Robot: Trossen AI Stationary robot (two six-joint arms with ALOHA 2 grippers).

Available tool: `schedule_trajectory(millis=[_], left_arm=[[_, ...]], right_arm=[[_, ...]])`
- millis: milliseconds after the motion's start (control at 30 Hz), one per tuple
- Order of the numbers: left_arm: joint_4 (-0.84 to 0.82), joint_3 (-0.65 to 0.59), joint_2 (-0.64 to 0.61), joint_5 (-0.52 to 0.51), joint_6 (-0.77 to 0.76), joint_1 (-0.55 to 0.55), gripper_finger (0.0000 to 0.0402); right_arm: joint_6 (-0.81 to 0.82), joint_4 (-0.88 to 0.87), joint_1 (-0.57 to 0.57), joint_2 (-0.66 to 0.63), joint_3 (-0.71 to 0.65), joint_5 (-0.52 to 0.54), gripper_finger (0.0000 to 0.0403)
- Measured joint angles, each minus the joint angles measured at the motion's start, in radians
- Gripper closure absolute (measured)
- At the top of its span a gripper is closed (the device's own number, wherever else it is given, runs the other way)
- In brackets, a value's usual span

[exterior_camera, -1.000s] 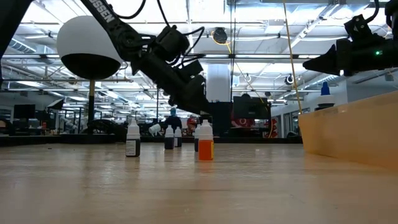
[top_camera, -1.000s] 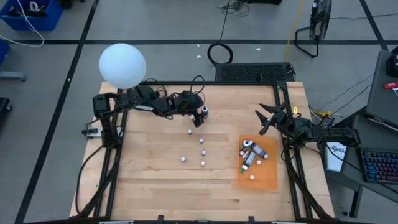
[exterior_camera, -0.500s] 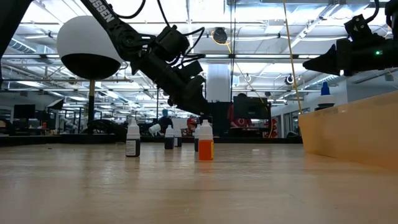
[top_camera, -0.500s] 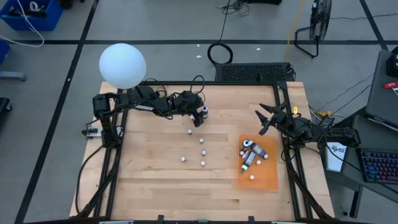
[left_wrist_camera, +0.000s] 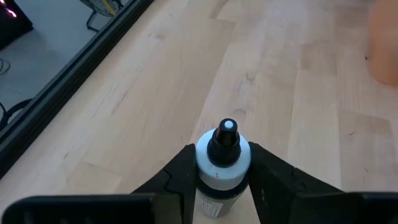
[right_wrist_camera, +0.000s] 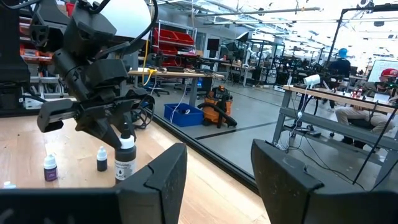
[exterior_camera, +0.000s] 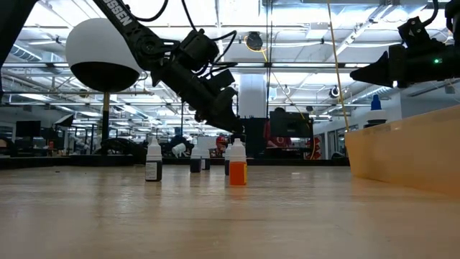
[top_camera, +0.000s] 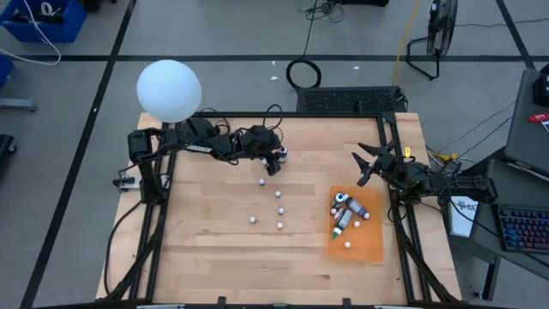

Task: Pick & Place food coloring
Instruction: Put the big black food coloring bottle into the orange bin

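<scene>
A small food coloring bottle (left_wrist_camera: 222,163), dark-bodied with a white collar and a black tip, stands near the table's far middle. My left gripper (left_wrist_camera: 222,149) is shut on it; the high view shows that gripper (top_camera: 276,160) reaching in from the left. Several more small bottles (top_camera: 279,209) stand loose on the wood nearer the middle. Others lie in the orange tray (top_camera: 369,245) at the right. My right gripper (right_wrist_camera: 217,180) hangs open above the table's right far part (top_camera: 364,167) and touches nothing. My left gripper pinches the bottle around its white collar between its two fingers (left_wrist_camera: 183,171), one on each side. The fingers slant down at it from the table's left. The bottle is upright, and in the right wrist view its base (right_wrist_camera: 124,177) appears to be on the table.
A white globe lamp (top_camera: 169,90) stands over the left arm's base. A black frame rail (top_camera: 343,113) runs along the table's far edge. Bare wood lies open toward the near edge (top_camera: 240,266).
</scene>
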Motion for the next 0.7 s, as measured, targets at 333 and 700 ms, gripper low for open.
schedule_trajectory(millis=[333, 700], left_arm=[[0.02, 0.0, -0.048, 0.001, 0.03, -0.069, 0.0282], [0.149, 0.002, -0.203, 0.182, 0.034, -0.321, 0.0282]], right_arm=[[0.0, 0.0, 0.0, 0.0, 0.0, 0.0, 0.0236], [0.0, 0.001, 0.0, 0.0, 0.0, 0.0, 0.0236]])
